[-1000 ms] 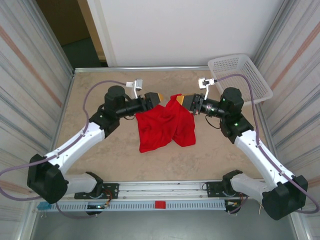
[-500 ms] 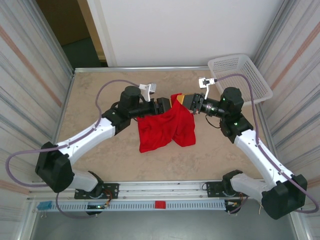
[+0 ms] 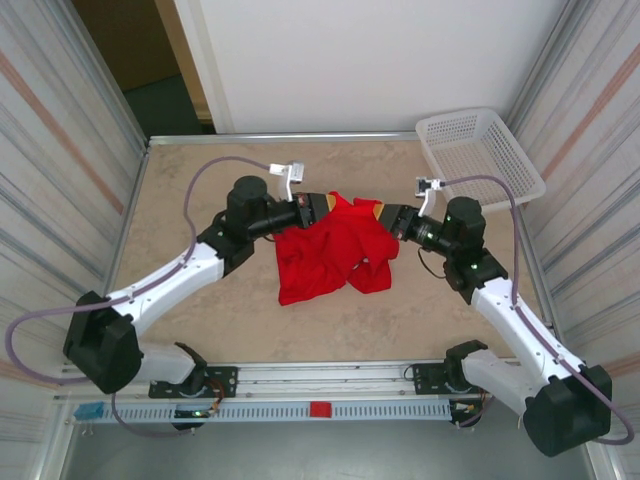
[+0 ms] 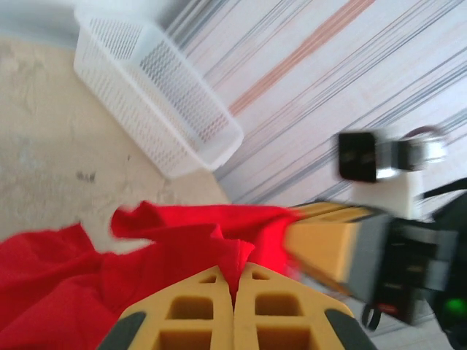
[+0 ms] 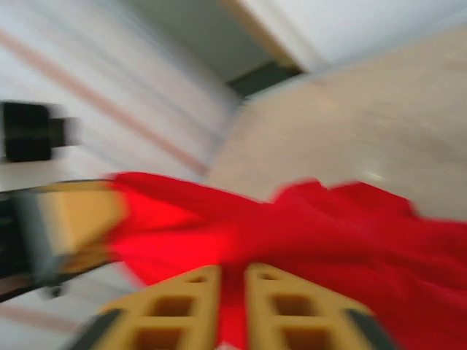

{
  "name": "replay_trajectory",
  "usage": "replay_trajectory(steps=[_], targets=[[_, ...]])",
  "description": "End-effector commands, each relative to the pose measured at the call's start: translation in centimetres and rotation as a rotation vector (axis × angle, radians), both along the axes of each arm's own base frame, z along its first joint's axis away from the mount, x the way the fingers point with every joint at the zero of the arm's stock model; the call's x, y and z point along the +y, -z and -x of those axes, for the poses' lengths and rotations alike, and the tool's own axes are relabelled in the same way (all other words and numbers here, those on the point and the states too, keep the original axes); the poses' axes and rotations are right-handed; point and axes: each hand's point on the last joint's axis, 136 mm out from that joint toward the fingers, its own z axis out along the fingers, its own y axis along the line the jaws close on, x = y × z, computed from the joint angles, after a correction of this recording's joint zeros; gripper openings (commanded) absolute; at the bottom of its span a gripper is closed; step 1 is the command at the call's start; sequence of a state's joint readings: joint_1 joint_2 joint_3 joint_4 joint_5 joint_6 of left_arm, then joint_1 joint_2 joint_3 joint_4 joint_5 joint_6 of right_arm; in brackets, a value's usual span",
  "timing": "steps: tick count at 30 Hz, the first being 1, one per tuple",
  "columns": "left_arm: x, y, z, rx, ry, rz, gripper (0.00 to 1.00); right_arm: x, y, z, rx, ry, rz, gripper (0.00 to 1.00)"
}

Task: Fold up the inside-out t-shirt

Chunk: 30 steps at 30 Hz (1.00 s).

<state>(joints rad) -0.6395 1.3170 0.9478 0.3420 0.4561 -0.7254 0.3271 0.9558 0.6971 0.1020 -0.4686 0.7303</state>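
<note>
**A:** Top view: where is the t-shirt [image 3: 330,255]?

**B:** Bunched on the table [image 3: 200,190], well left of the basket [image 3: 480,155] and nearer the arm bases. Its far edge is lifted and drawn out between the two grippers. A second ago the left gripper [image 3: 322,205] stood open, clear of the cloth on the side away from the basket. It has since moved in and clamped that edge. The right gripper [image 3: 384,215] has backed off slightly toward the basket side.

**A:** Left wrist view: confirm the grip.

**B:** Fingers pressed together, with a fold of red cloth pinched at the tips. The basket lies beyond.

**A:** Right wrist view?

**B:** Blurred. A narrow gap shows between the fingers with red cloth in it — whether that hold is firm or releasing, I cannot tell.

**A:** Consequence for the task?

**B:** Probably a hand-over or re-grip of the edge — no fold has been made yet.
</note>
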Motion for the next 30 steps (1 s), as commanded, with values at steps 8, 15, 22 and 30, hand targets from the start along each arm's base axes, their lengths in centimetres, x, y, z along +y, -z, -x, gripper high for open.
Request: replay_trajectory(steps=[8, 15, 22, 30], targets=[[0.2, -4.5, 2.5, -0.357, 0.114, 0.080, 0.00, -4.7, 0.1, 0.9, 0.064, 0.215, 0.200, 0.52], [-0.3, -4.8, 3.8, -0.432, 0.195, 0.070, 0.00, -1.6, -3.1, -0.1, 0.000, 0.043, 0.206, 0.72], [-0.6, -4.1, 4.6, -0.434, 0.228, 0.043, 0.00, 2.9, -0.7, -3.2, 0.123, -0.112, 0.056, 0.75], [-1.1, -2.4, 4.7, -0.402, 0.259, 0.017, 0.00, 6.6, 0.7, -3.2, 0.204, -0.265, -0.139, 0.52]])
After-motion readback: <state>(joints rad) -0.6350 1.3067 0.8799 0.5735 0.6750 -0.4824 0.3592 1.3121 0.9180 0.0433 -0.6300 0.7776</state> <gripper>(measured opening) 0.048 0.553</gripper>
